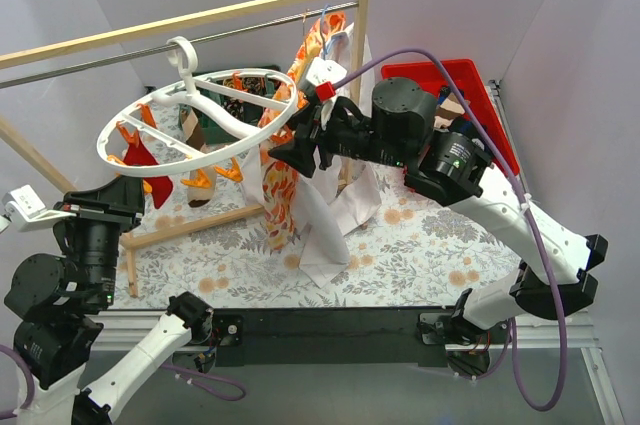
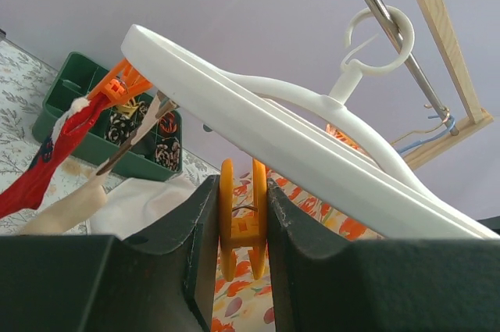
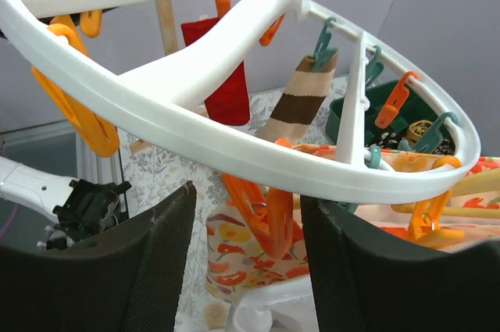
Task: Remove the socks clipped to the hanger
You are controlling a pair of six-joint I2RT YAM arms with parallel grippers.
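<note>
While a floral garment [image 1: 280, 190] and white shirt [image 1: 325, 220] crowd its right, the hanger [image 3: 234, 151] hangs near the far-left corner holding 2 visible socks, a red sock [image 3: 226, 90] and a striped sock [image 3: 301, 101]; the left gripper [image 2: 242, 187] pinches 1 orange clip [image 2: 242, 219], and the right gripper [image 3: 248, 195] gapes wide.

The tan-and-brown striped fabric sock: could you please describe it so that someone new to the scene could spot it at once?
In the right wrist view, find the large white round plastic hanger and look to its far rim. There the tan-and-brown striped fabric sock hangs from a teal plastic clip, right of a red fabric sock. It alone has brown and tan bands.
</note>
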